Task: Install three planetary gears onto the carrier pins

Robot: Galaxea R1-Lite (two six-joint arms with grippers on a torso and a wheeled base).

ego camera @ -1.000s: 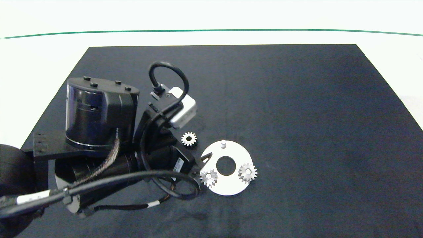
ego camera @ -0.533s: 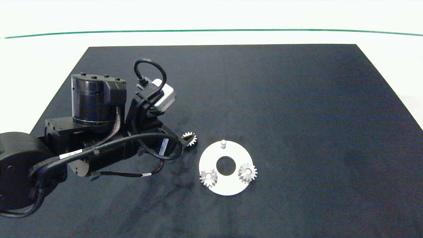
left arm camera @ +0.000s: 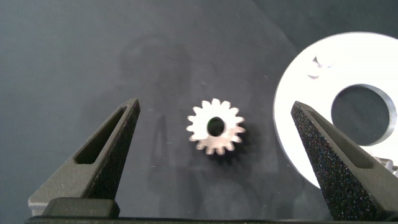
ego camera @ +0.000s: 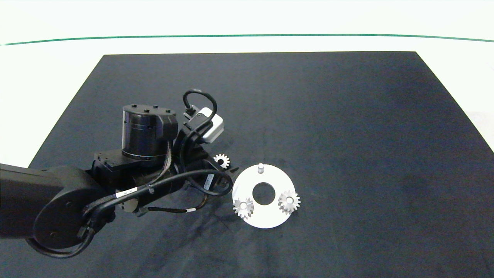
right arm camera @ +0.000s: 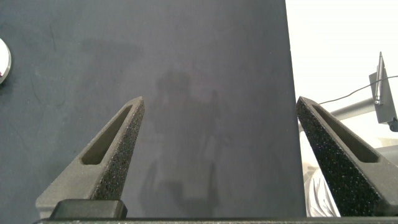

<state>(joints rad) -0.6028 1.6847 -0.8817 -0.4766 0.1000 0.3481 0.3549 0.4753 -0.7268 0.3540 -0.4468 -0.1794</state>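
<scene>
I am looking down at the dark surface (ego camera: 347, 116), and my left arm is reaching in from the left side. The left gripper (left arm camera: 214, 127) is hanging low over the loose gear (ego camera: 221, 160), which is lying flat on the surface just to the left of the white disc (ego camera: 266, 220). In the left wrist view its two fingers (left arm camera: 102, 149) are spread wide apart, one on each side of the loose gear, and they are not touching it. Nothing is being held.

Next, the white disc is lying flat near the middle of the surface, with a big round hole in its center. The bare pin (ego camera: 261, 167) is standing straight up at the far edge of the disc, with no gear on it. Two more gears are sitting on the near half of the disc. The left seated gear (ego camera: 243, 207) is sitting near the disc's left edge, and the right seated gear (ego camera: 289, 200) is sitting near its right edge, with the center hole between them.

The right gripper (right arm camera: 217, 162) is not showing in the head view. In its own wrist view its fingers (right arm camera: 106, 155) are spread wide over bare dark surface, holding nothing.
</scene>
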